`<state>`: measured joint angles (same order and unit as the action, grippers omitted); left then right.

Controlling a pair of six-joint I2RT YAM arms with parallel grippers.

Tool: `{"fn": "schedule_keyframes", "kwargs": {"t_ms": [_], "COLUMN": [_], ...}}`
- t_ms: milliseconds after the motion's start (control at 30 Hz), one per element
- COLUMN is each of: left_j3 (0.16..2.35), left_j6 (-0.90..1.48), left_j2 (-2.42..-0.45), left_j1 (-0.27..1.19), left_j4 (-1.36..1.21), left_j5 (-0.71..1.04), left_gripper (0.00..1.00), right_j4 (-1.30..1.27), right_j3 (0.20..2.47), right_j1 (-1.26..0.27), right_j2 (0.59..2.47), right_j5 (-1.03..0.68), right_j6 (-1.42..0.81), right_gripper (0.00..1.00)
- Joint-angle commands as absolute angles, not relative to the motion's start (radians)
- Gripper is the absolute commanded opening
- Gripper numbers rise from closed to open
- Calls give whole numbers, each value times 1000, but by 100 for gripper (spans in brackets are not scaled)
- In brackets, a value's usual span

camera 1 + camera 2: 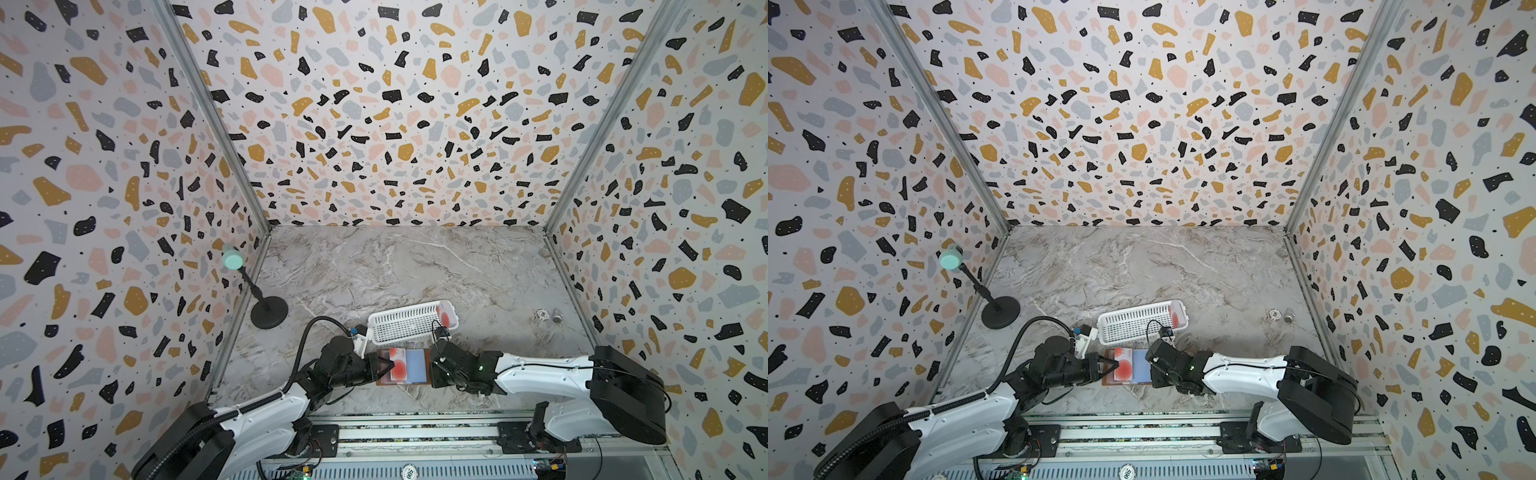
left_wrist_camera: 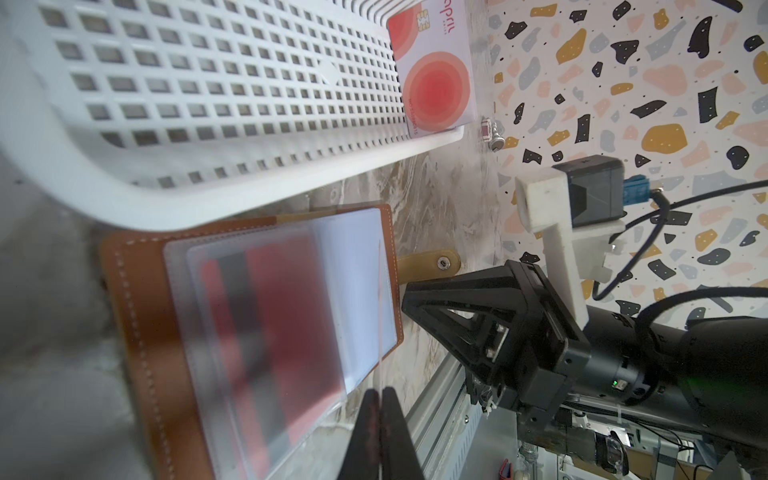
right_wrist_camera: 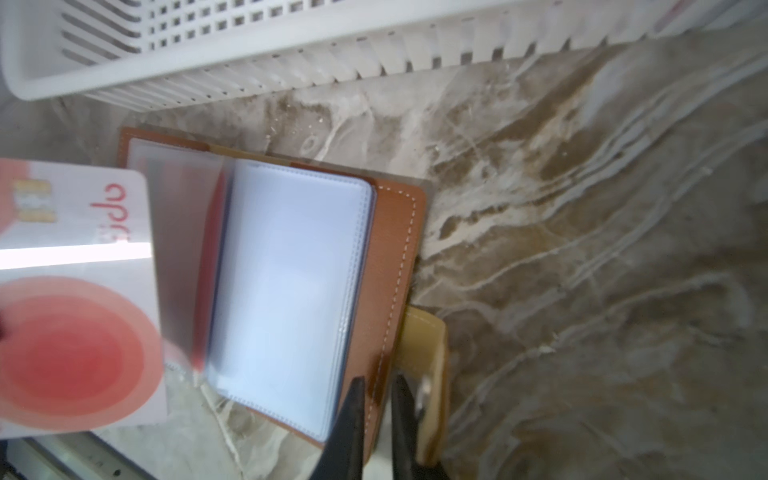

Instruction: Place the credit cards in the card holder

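Credit card (image 1: 400,369) pinched in left gripper (image 1: 390,365), above open card holder (image 1: 417,365).

A tan-brown leather booklet card holder (image 1: 417,366) lies open, pale blue sleeves up, near the marble tabletop's (image 1: 374,270) front edge. One whitish-pink, red-blobbed credit card (image 3: 75,299) hangs face-up over its left page. Another (image 1: 445,314) stands inside the white slotted basket's (image 1: 407,322) right end.

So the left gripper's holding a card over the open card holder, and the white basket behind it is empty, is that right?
Not quite. The white basket isn't empty: one credit card stands at its end, plain in the left wrist view. The rest holds: the left gripper is shut on a second card over the open card holder.
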<state>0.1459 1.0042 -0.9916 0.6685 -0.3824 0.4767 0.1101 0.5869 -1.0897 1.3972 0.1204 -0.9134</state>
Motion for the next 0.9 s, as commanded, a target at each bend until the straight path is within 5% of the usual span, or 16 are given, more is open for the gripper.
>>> {"fn": "schedule_keyframes", "kwargs": {"t_ms": [0,867], "left_j3": [174,19], "left_j6": [971,1295], "left_j2": [-968,-864], "left_j1": [664,746], "left_j4": [-344,-569], "left_j5": [445,266], "left_gripper": [6,7], "right_j4": [95,4], "right_j3": [615,532], "right_j1": [-1064,-1073], "right_j2": [1411,1372], "right_j5": [123,61], "right_j6": [-887,-887], "right_gripper": [15,13]}}
